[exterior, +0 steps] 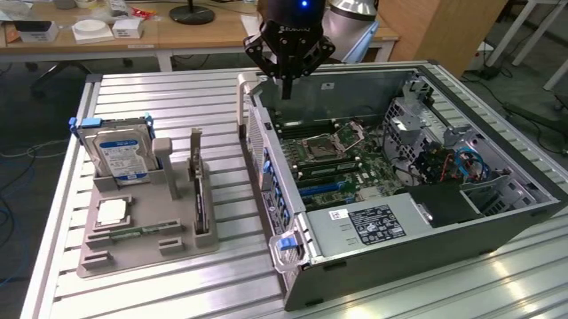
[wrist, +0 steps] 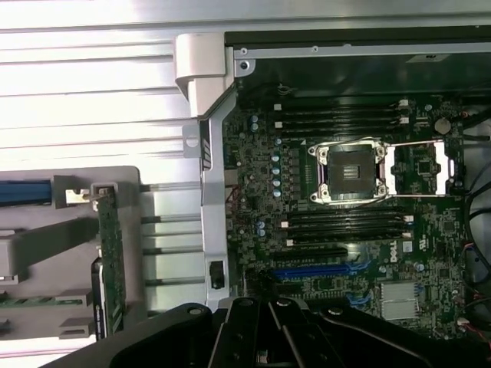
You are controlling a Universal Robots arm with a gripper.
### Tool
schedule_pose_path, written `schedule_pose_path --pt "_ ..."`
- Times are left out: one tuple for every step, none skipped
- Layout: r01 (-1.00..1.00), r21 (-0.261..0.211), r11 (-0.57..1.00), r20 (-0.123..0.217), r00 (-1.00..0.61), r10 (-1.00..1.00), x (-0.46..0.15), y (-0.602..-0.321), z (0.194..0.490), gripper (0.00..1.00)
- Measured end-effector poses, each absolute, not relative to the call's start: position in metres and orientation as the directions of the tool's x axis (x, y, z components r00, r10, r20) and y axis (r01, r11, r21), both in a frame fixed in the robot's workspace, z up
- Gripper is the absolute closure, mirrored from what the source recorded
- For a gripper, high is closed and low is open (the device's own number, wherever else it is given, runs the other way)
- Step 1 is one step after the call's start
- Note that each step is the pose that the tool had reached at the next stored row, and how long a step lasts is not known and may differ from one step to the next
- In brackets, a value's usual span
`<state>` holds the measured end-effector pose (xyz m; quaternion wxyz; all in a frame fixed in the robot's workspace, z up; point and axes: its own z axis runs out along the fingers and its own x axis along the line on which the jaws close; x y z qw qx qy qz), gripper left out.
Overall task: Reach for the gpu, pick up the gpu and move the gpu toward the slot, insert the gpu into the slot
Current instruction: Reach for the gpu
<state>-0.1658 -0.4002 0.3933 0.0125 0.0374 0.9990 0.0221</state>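
Black robotic gripper (exterior: 286, 92) hangs over the open dark-grey metal computer case (exterior: 426, 246), above its far end. Fingers are pressed together, with nothing held between them.

The gpu (exterior: 199, 193) (wrist: 111, 261), a thin dark circuit card with a silver end bracket, stands on edge in a grey plastic holder tray (exterior: 133, 259). Tray rests on the ribbed aluminium table (exterior: 177, 100), just outside the case at the exterior view's left.

Long narrow blue plastic slot (exterior: 321, 189) (wrist: 311, 271) sits on the green motherboard (wrist: 253, 153) inside the case, well apart from the card.

Boxy silver hard drive (exterior: 120, 154) with blue-white label stands upright in the same tray.
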Motion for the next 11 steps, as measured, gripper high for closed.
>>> schedule_pose_path --pt "0.074 0.045 0.996 -0.023 -0.997 0.075 -0.1668 -0.4003 0.3933 0.9" --pt "0.074 0.045 0.996 -0.023 -0.997 0.075 -0.1677 -0.4003 0.3933 0.9" --pt "0.074 0.045 0.996 -0.023 -0.997 0.075 -0.1684 -0.4003 0.3932 0.9" --pt "0.074 0.045 0.996 -0.023 -0.997 0.075 -0.1691 -0.4003 0.3932 0.9" --pt "0.074 0.045 0.996 -0.023 -0.997 0.075 -0.1698 -0.4004 0.3933 0.9" --pt "0.074 0.045 0.996 -0.023 -0.997 0.075 -0.1706 -0.4004 0.3933 0.9" --pt "0.074 0.045 0.996 -0.023 -0.997 0.075 -0.1714 -0.4004 0.3933 0.9" --pt "0.074 0.045 0.996 -0.023 -0.997 0.075 -0.1722 -0.4004 0.3933 0.9" --pt "0.074 0.045 0.996 -0.023 -0.997 0.075 -0.173 -0.4005 0.3933 0.9" --pt "0.074 0.045 0.996 -0.023 -0.997 0.075 -0.1738 -0.4005 0.3933 0.9" --pt "0.074 0.045 0.996 -0.023 -0.997 0.075 -0.1746 -0.4005 0.3933 0.9"
